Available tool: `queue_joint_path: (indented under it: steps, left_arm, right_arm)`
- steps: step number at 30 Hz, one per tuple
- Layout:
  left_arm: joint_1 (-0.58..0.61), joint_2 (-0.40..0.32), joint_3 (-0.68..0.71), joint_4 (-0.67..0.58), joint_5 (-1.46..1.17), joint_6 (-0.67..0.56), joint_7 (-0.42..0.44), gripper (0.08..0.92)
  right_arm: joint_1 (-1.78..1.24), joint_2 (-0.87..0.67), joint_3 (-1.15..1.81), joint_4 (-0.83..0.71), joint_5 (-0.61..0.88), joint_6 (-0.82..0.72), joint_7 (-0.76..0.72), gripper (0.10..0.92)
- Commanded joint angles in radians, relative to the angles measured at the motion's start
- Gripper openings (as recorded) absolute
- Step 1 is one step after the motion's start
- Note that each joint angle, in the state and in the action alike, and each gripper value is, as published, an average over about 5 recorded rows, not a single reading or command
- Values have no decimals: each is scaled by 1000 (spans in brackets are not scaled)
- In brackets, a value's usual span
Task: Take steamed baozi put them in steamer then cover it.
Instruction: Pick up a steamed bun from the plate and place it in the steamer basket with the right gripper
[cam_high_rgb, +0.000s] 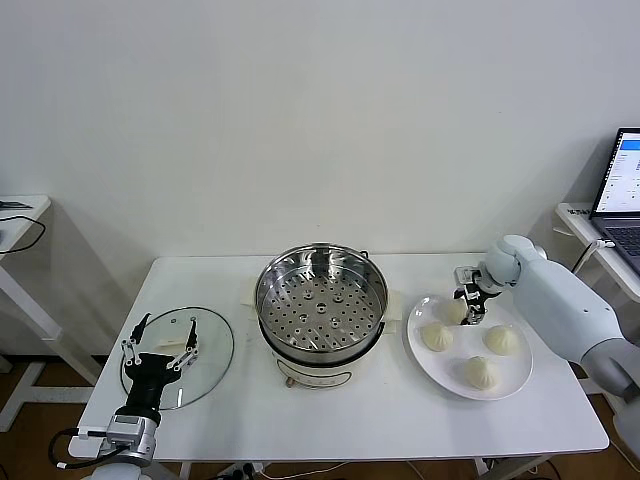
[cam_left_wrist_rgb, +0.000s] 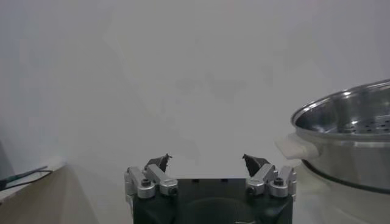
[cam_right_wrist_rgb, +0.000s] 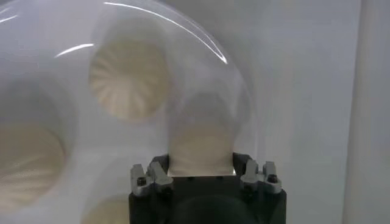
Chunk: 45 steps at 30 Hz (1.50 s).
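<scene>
**Entry: right tool at the plate, first bun in the pinch**

- Right tool (cam_high_rgb: 468, 305): down at the far-left part of the white plate (cam_high_rgb: 515, 385), fingers pressed against the sides of one steamed baozi (cam_right_wrist_rgb: 201, 143); the right wrist view shows the bun wedged between them.
- Remaining buns: three (cam_high_rgb: 437, 337), (cam_high_rgb: 502, 339), (cam_high_rgb: 481, 372), lying apart from one another on the same plate.
- Steamer (cam_high_rgb: 321, 300): mid-bench, uncovered, perforated tray bare.
- Glass lid (cam_high_rgb: 205, 350): flat on the bench (cam_high_rgb: 400, 420) to the steamer's left.
- Left tool (cam_high_rgb: 160, 347): idle over the lid's near edge, fingers spread wide, holding nothing.

**Risks, as judged**
- Soft dough may dent or tear if squeezed harder.
- The grip looks low on the bun; a slip on lifting would drop it back onto the plate or against a neighbour.
- On the way across, the bun could clip the steamer's raised rim.

**Hidden or unclear**
- The held bun's underside and whether it has left the plate: cannot tell.
- In the head view the tool covers part of that bun.
- The steamer's base is partly hidden behind its own body.
</scene>
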<state>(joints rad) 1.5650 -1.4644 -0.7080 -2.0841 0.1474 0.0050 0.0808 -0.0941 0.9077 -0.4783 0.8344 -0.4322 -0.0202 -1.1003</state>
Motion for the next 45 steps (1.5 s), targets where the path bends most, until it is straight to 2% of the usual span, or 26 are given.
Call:
queue_joint_path:
  steps: [1, 6, 11, 15, 21, 26, 33, 45]
  left_arm:
    - [4, -1, 4, -8, 1, 1, -2, 823]
    - [7, 1, 8, -19, 5, 5, -5, 823]
    - [10, 5, 7, -27, 9, 9, -7, 823]
    - [13, 8, 5, -30, 12, 12, -7, 823]
    - [17, 15, -3, -33, 13, 12, -6, 823]
    - [21, 24, -15, -27, 11, 10, -5, 823]
    - [21, 36, -28, -24, 6, 8, -1, 823]
    - [20, 46, -40, -17, 2, 8, 2, 823]
  right_arm:
    - [39, -92, -61, 138, 101, -1, -11, 679]
    - [193, -229, -195, 322, 259, 33, -52, 679]
    - [464, -295, -393, 490, 372, 213, -145, 679]
    - [677, -255, -521, 564, 411, 390, -219, 679]
    - [881, -95, -665, 638, 420, 502, -234, 679]
    - [916, 86, -727, 608, 408, 579, -205, 679]
    - [854, 297, -736, 477, 354, 651, -155, 674]
    - [649, 425, -709, 260, 281, 690, -137, 670]
